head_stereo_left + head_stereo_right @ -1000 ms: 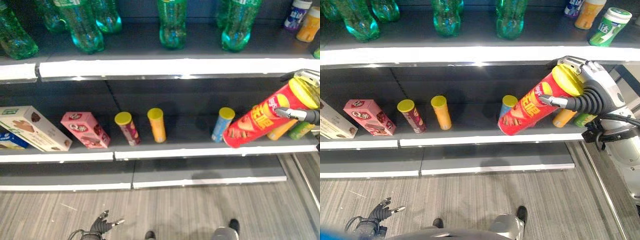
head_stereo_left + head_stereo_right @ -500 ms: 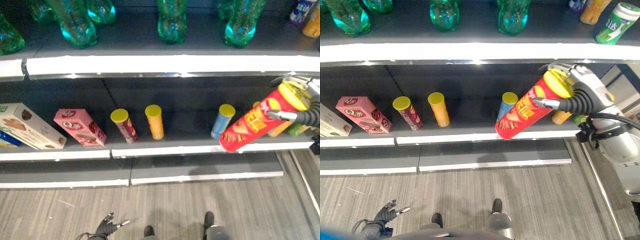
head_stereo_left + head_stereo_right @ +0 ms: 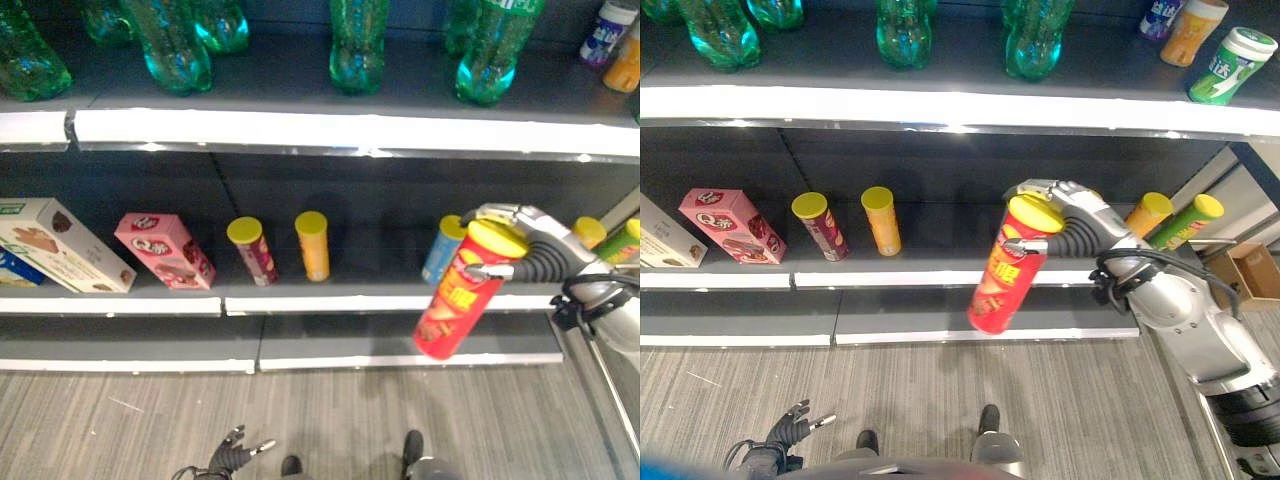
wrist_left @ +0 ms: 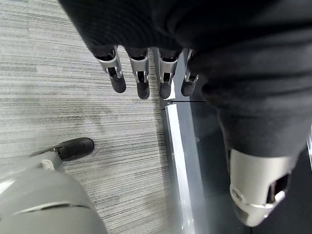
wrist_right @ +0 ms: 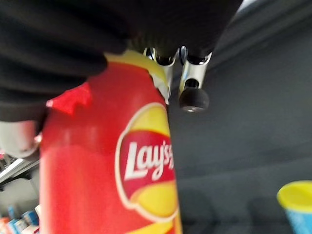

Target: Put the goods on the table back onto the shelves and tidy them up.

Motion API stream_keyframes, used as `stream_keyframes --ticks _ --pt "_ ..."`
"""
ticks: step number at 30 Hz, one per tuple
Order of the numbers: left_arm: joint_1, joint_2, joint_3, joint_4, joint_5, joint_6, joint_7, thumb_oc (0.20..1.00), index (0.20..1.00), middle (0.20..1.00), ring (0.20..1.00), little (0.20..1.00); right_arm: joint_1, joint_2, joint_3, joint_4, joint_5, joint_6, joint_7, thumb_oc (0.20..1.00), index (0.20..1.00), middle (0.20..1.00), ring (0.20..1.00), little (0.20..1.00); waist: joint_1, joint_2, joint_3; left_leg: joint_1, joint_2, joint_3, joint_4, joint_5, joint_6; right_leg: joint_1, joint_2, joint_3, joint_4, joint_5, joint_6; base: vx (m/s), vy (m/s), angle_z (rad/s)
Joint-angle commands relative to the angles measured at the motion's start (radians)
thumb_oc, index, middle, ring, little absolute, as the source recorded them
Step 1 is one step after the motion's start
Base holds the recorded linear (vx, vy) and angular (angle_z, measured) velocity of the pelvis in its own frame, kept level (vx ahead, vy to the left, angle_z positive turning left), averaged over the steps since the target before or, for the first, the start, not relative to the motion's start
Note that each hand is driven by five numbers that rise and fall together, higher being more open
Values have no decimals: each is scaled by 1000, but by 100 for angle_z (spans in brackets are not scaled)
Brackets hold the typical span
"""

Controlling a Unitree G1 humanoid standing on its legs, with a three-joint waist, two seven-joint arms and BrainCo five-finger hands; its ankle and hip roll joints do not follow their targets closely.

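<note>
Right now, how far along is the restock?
Done: the middle shelf already holds a pink box, a maroon can, an orange can and a blue can, all standing. In hand: the right robot hand grips the red chip can near its yellow lid, hanging in front of the shelf edge, not yet set down. Left: placing that can. The left robot hand hangs open over the floor.
</note>
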Motion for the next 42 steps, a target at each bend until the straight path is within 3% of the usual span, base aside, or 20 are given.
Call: stream_keyframes --ticks 1,11,18,27,33,42 --pt "-32 65 -19 25 25 -12 7 1000 1000 1000 1000 1000 -117 17 25 9 -20 -7 -26 200 200 200 200 200 29 -16 -8 17 -9 12 3 -56 -3 24 -36 11 12 -64 35 3 -18 4" --pt "-7 78 -14 20 9 -7 24 1000 1000 1000 1000 1000 -261 80 118 186 -122 34 -115 200 200 200 200 200 87 -10 29 -47 -10 -23 3 -34 -8 -3 -52 -29 12 -54 39 -33 -37 13" --pt "-19 102 -47 -6 -27 -14 50 1000 1000 1000 1000 1000 -412 90 149 351 -188 75 -219 200 200 200 200 200 141 27 96 -164 -10 -89 3 19 -27 -68 -63 -81 12 -44 40 -84 -53 27" --pt "-35 105 -92 -39 -68 -32 70 1000 1000 1000 1000 1000 -565 92 165 538 -278 120 -368 200 200 200 200 200 163 72 154 -264 -5 -131 3 62 -41 -132 -64 -111 12 -36 37 -49 -36 21" --pt "-39 98 -110 -40 -87 -39 79 1000 1000 1000 1000 1000 -643 78 186 620 -338 146 -441 200 200 200 200 200 165 87 172 -294 -4 -136 3 68 -41 -160 -67 -110 12 -33 38 -12 -4 5" --pt "-52 72 -131 -93 -110 -50 103 1000 1000 1000 1000 1000 -621 61 142 584 -510 192 -574 200 200 200 200 200 156 111 188 -318 -13 -143 3 67 -33 -188 -76 -94 12 -29 42 0 3 -3"
